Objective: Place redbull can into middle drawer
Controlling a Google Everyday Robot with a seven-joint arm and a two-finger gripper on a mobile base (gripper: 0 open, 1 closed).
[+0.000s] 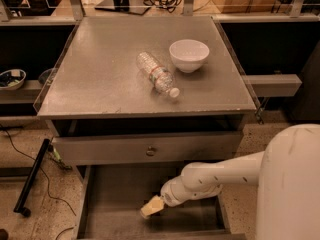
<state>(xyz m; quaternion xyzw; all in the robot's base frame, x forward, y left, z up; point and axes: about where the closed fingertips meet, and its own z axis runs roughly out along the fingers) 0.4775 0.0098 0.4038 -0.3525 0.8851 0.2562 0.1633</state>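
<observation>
"Camera view, one angle only: how far along is the job?"

"Late, I'd judge, but unconfirmed. The middle drawer (112,196) stands pulled out under the desk (95,79), and the gripper (152,207) sits low inside it, close to the floor, a little right of centre. The redbull can is nowhere in sight, neither on the desk nor on the bare drawer floor. It may be hidden at the gripper or under the arm. I cannot tell whether the shut gripper is clamped on anything"

"So what is left?"

"The can lying in the drawer and the arm clear of it. Neither shows"

"And the surfaces?"

"The desk top is flat, dull grey and metallic in look. The drawer is a wide, shallow grey box with a smooth floor and low walls. Above it is a grey drawer front (100,151) with a round knob (148,150). A clear ribbed plastic bottle (157,75) lies on its side near a round, glossy white bowl (189,55). The arm is a smooth white shell, and the gripper tip looks pale yellow"
</observation>
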